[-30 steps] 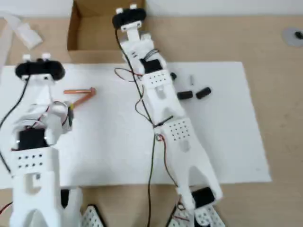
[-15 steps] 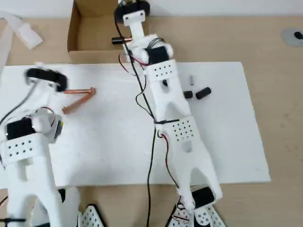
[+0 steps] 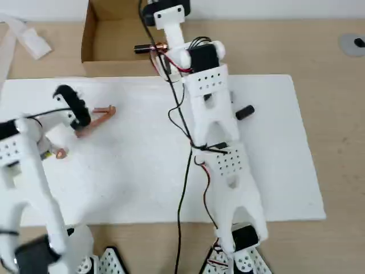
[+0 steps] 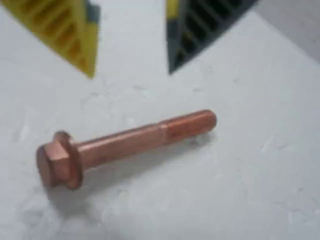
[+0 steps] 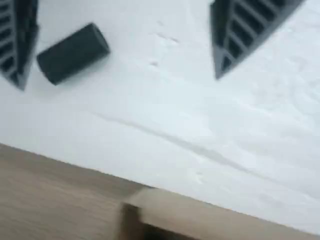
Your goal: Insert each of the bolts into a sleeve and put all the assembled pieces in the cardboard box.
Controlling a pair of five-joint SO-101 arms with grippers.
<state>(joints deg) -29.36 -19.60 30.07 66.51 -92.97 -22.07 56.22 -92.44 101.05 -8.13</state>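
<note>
In the left wrist view a copper bolt [image 4: 125,142] lies flat on the white mat [image 4: 240,190], just beyond my open left gripper [image 4: 130,72], untouched. The high view has my left gripper [image 3: 74,108] beside two copper bolts [image 3: 96,121] at the mat's left. My right arm [image 3: 208,97] stretches across the mat to the cardboard box [image 3: 88,43]. A black sleeve with a copper bolt in it [image 3: 149,48] lies inside the box beside the arm. My right gripper [image 5: 120,75] is open, and a black sleeve [image 5: 72,52] lies on the mat near one finger. Another sleeve [image 3: 244,112] rests right of the arm.
The white mat [image 3: 131,171] covers most of the wooden table [image 3: 331,85]. White parts [image 3: 31,37] lie at the far left corner and a grey disc [image 3: 352,43] at the far right. Cables [image 3: 181,171] hang along my right arm. A cardboard edge [image 5: 210,215] borders the mat.
My left arm swung and lowered until its gripper sits at the copper bolts. My right arm moved right, away from the box, and the bolt-in-sleeve piece came into sight inside it.
</note>
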